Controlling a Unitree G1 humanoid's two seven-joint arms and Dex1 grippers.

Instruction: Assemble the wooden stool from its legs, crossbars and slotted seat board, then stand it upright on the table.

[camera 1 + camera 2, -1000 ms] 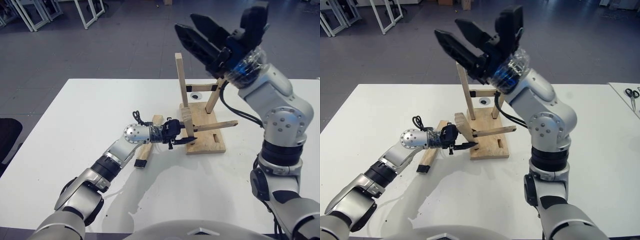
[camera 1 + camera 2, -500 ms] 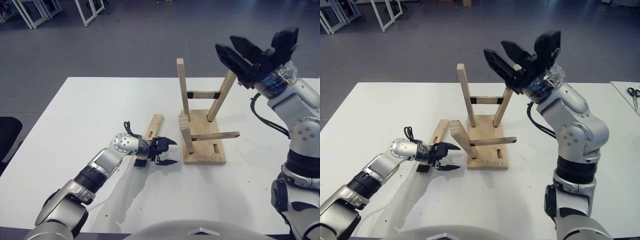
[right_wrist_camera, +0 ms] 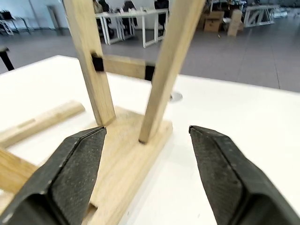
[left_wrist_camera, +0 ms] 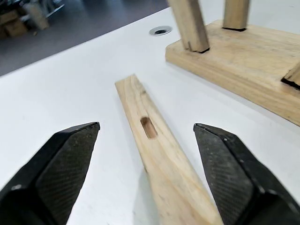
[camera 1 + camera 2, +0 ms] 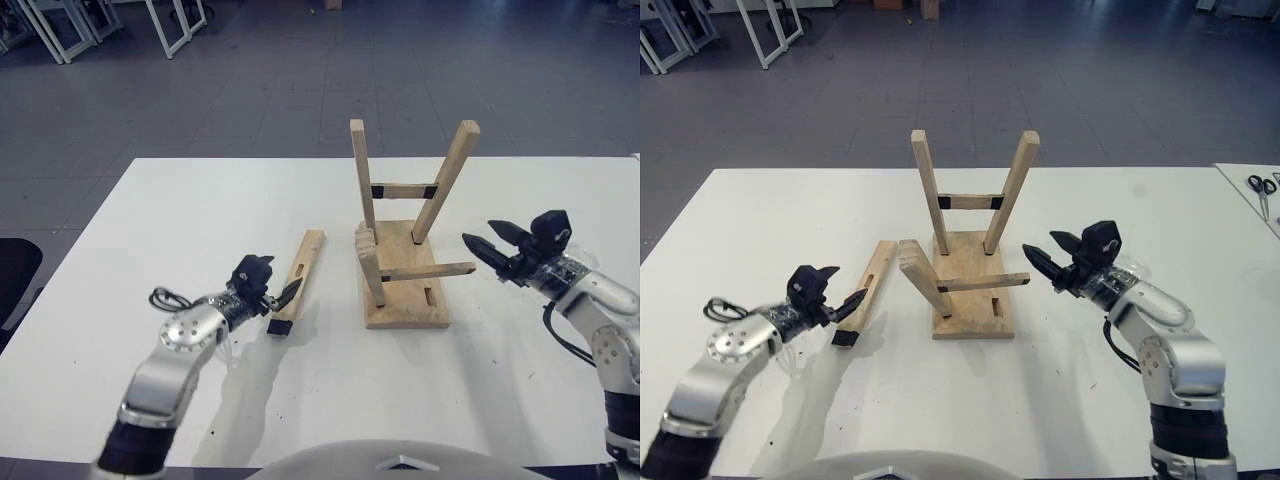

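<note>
Left pincer [image 5: 272, 282] is spread and empty, its fingers either side of the loose leg [image 5: 302, 265] lying flat on the counter [image 5: 180, 220], likely lining up a grab. Seat board [image 5: 405, 305] lies slots-up mid-counter: two legs upright, the third leaning. Right pincer [image 5: 490, 242] is spread and empty, near the sticking-out crossbar [image 5: 430, 270].

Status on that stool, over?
Left gripper, right gripper open, empty. Seat board flat, two legs upright, third leg tilted. Fourth leg loose on table by left gripper. Nothing blocking.

In your left wrist view, the frame edge cuts off the loose leg [image 4: 161, 157] and the seat board [image 4: 243, 58]. At the right eye view's right edge, the scissors [image 5: 1261, 187] are wholly in view.
</note>
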